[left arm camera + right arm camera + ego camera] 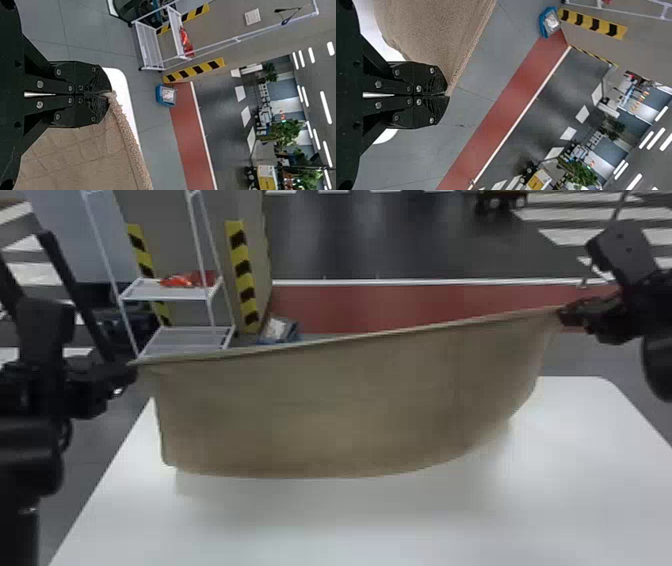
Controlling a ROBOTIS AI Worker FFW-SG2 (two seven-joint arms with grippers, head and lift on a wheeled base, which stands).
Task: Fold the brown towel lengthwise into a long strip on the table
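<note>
Brown towel (pixel 350 405) hangs across the middle of the frame in the head view, its long axis running left to right over the white desk (pixel 605 440). Upper hem is drawn nearly straight between two holds and slopes upward toward the right of the frame. Lower edge bows down at centre and rises at right; contact with the desk cannot be confirmed.

Left end effector (pixel 109 95): closed, fingertips together on the hem at the towel's upper left corner in the head view. Right end effector (pixel 447 95): closed likewise, gripping at or near the upper right corner. Each is nearest its own end of the cloth, and the bulk of the towel lies below and between them. Number of layers: cannot be determined.

Assessment: the cloth appears held up for laying down or doubling over, with the finished strip outstanding. The coming move likely calls for both arms working together, hem kept parallel to the desk's long direction. Present slope, if carried down, could set the fold askew. Slack along the lower edge may bunch on landing.
</note>
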